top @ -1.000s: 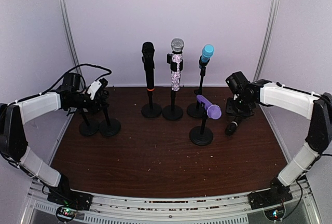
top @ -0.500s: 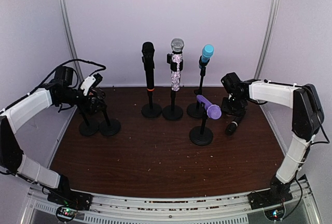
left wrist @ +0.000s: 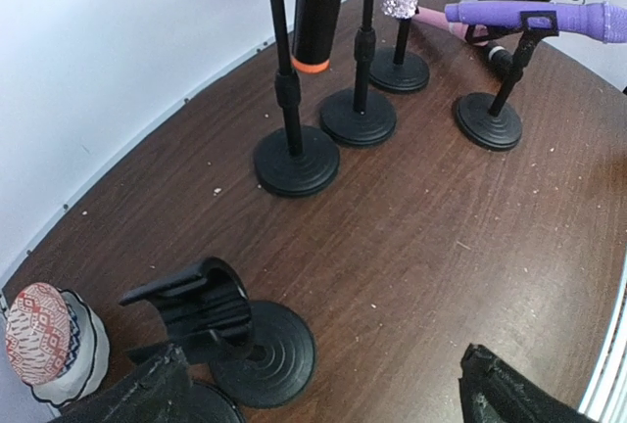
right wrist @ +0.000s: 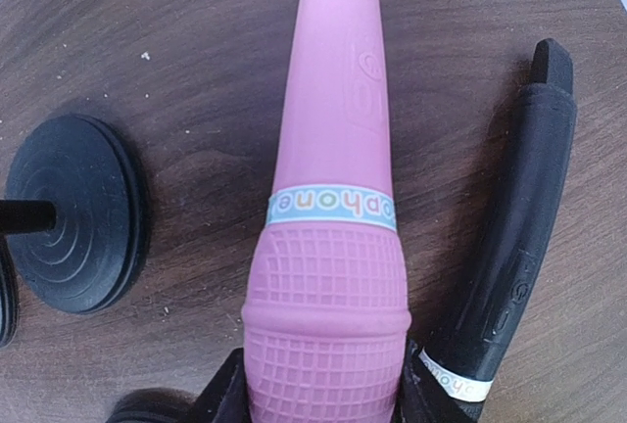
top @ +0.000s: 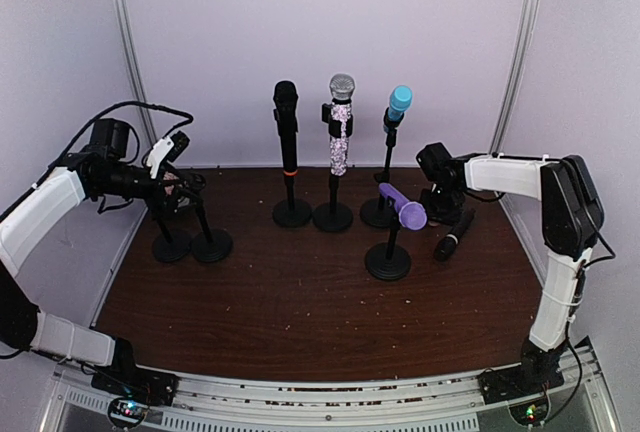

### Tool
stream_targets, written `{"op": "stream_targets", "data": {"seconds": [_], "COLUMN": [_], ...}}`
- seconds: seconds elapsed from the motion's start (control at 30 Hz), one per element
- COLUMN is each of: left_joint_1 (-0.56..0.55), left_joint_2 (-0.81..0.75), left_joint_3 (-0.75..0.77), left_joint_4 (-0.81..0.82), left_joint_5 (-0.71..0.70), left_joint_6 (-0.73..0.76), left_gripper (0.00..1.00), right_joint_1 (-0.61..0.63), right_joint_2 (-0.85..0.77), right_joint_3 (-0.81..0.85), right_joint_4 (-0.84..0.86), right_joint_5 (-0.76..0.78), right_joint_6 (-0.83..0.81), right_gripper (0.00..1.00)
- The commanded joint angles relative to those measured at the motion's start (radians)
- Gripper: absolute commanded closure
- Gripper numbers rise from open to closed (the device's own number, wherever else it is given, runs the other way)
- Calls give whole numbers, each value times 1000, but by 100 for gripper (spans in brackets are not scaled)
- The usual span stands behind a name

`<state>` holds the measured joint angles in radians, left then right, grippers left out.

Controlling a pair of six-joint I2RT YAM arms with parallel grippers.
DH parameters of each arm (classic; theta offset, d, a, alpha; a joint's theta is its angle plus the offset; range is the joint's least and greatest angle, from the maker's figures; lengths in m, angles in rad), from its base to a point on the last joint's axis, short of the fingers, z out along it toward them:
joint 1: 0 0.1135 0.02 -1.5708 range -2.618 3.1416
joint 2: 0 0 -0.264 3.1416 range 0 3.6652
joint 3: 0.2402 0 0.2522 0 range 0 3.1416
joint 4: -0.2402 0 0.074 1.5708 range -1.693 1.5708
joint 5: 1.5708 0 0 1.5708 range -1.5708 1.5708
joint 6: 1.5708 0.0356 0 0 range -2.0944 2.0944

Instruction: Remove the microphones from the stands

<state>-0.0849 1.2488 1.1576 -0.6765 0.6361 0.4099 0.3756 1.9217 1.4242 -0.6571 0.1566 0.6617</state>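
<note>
Right wrist view: right gripper [right wrist: 318, 399] clamped on head of pink microphone [right wrist: 333, 149], fingers [right wrist: 227, 392] touching both sides; microphone off stand, flat along table [right wrist: 176, 41], handle toward 12 o'clock; black microphone [right wrist: 519, 217] just beside at 3 o'clock, stand base [right wrist: 73, 212] at 9 o'clock. Left wrist view: left gripper [left wrist: 323, 399] jaws wide apart; stand clip [left wrist: 196, 301] near 7 o'clock, red-patterned microphone head [left wrist: 37, 335] at 8 o'clock edge, beside left finger.
</note>
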Motion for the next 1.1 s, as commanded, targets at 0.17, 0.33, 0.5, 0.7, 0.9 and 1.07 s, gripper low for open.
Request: {"op": "stream_targets", "data": {"seconds": [0.17,0.33,0.5,0.7,0.9,1.07], "left_joint_1": [6,6,6,5,2,-43], "left_joint_2": [4,21,15,16,18,27], "left_joint_3": [32,78,122,188,185,159], "left_joint_4": [-38,-71,-85,-100,-104,-97], "left_joint_5": [62,41,23,21,75,87], "left_joint_6": [18,22,19,-10,-14,-6], "left_gripper": [2,2,2,2,2,2], "right_joint_1": [-20,-20,-17,14,119,225], "right_joint_2": [-10,-58,-146,-365,-617,-799], "right_joint_3": [24,24,-7,-111,-207,-254], "right_joint_4": [5,0,9,51,28,-31], "right_joint_5": [-50,-50,-50,-38,24,47], "right_joint_6": [14,5,-4,-17,-28,-13], "right_gripper": [46,40,38,32,21,9]}}
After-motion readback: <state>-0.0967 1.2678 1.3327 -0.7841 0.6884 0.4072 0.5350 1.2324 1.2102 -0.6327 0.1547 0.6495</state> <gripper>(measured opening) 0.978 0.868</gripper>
